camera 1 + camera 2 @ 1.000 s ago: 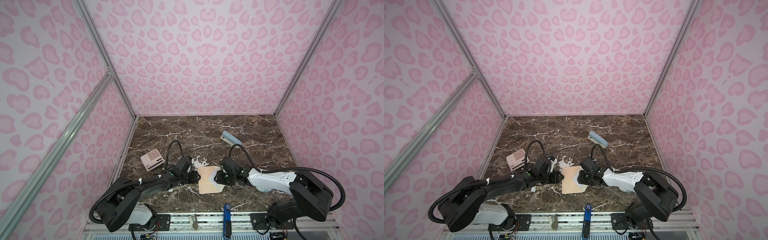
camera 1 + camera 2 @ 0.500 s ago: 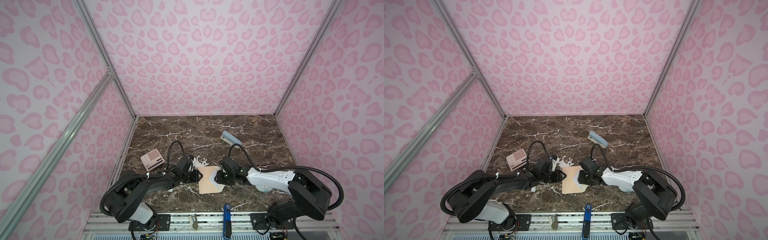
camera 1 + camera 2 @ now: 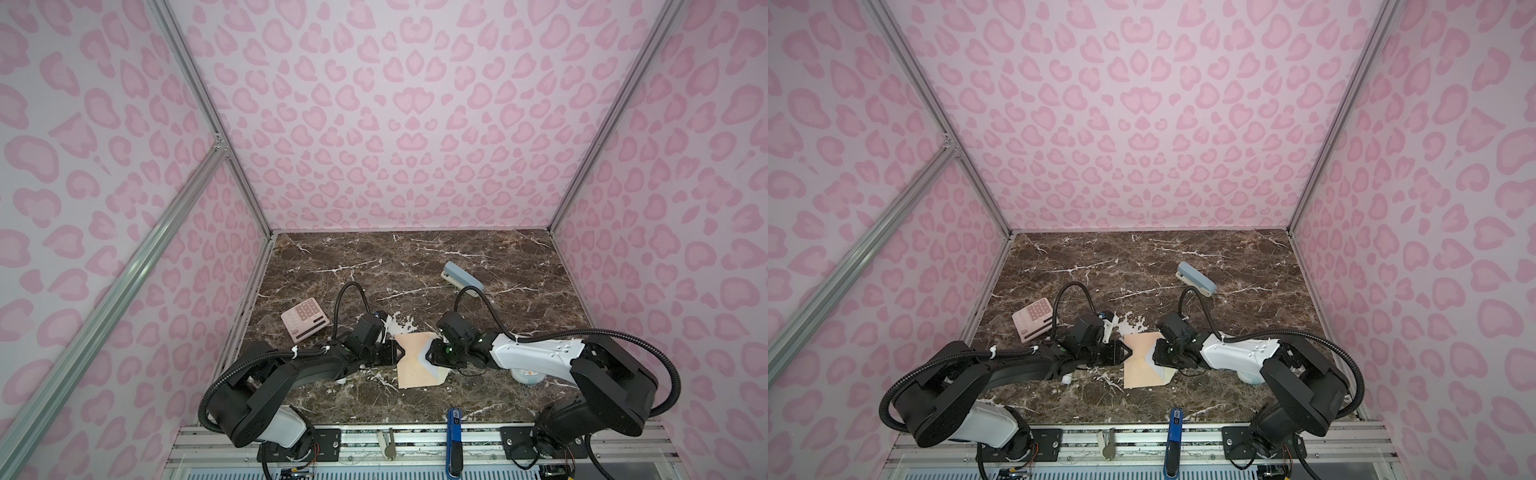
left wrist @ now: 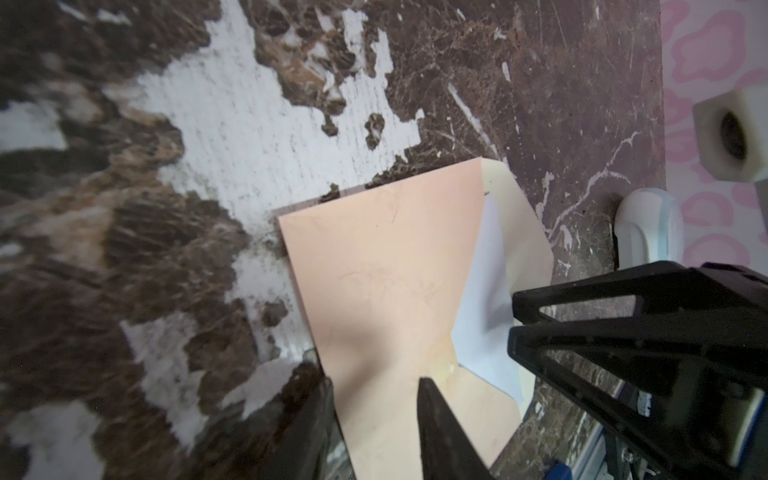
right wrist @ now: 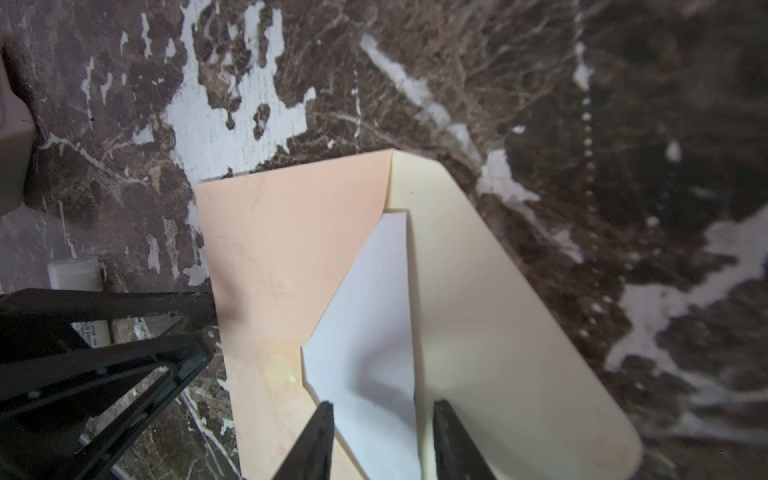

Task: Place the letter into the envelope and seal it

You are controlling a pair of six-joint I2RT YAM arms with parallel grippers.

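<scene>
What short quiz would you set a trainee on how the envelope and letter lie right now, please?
1. True or false: the flap of the envelope is folded shut.
2. Where is the letter? A: tucked in the envelope's pocket. B: lying apart from the envelope. C: held up in the air.
3. Name the gripper whose fingertips stand at the flap's fold.
Key: 1. False, the flap lies open with its cream side up. 2. A. 3. The right gripper.
</scene>
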